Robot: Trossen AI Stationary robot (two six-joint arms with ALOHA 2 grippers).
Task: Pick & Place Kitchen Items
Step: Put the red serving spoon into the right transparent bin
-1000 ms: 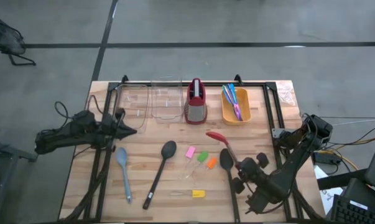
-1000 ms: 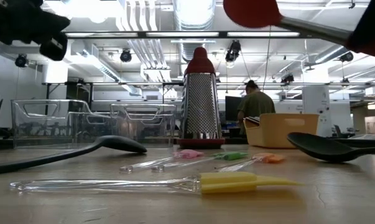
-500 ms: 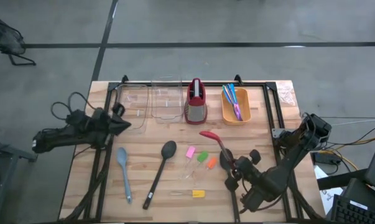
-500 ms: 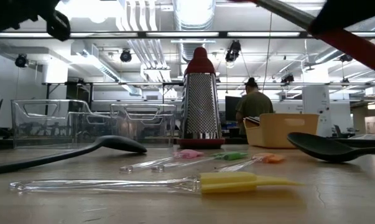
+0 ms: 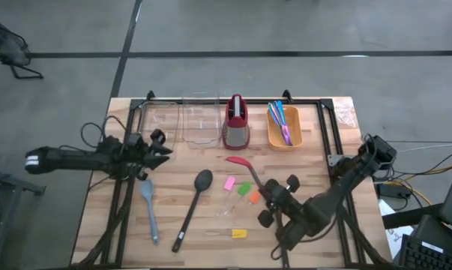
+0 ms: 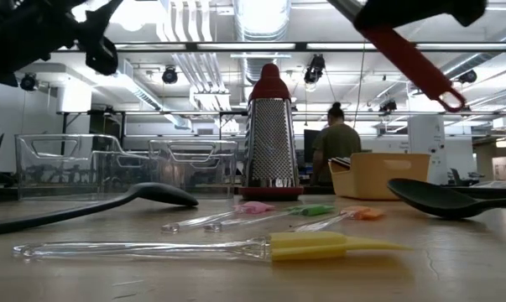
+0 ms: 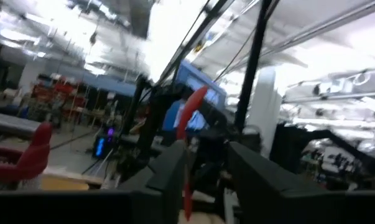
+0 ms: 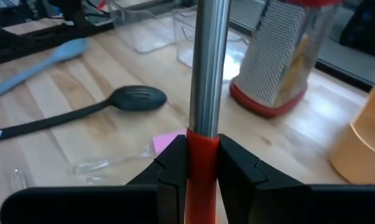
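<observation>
We are carrying the red spoon [image 5: 239, 162] in our right hand [image 5: 264, 196], whose fingers [image 8: 175, 163] are clamped on the red lower part of the handle where it meets the steel shaft; the spoon is clear of the table [image 5: 323, 135]. In the high view its bowl points up and to the left, toward the upright grater [image 5: 236, 124], so its long axis runs slantwise from the hand toward the back row of containers. That row is what we judge the coming move to turn on: the orange bin [image 5: 284, 127], already holding thin blue and pink cutlery [image 5: 280, 118], sits just right of the grater, and the clear bins [image 5: 188, 120] sit just left of it, all beyond the spoon's tip. Which bin is meant for it we cannot tell. Our left hand [image 5: 163, 149] hovers near the clear bins at the left side of the table, its fingers [image 7: 168, 171] apart with nothing between them. The grey-blue spoon [image 5: 148, 208] lies just below it, long axis running roughly front to back, so the left arm is plainly the nearer one for it. The black spoon [image 5: 193, 205] lies slantwise in the middle, and the small pink, green and orange utensils [image 5: 243, 189] lie just beside the right hand.
</observation>
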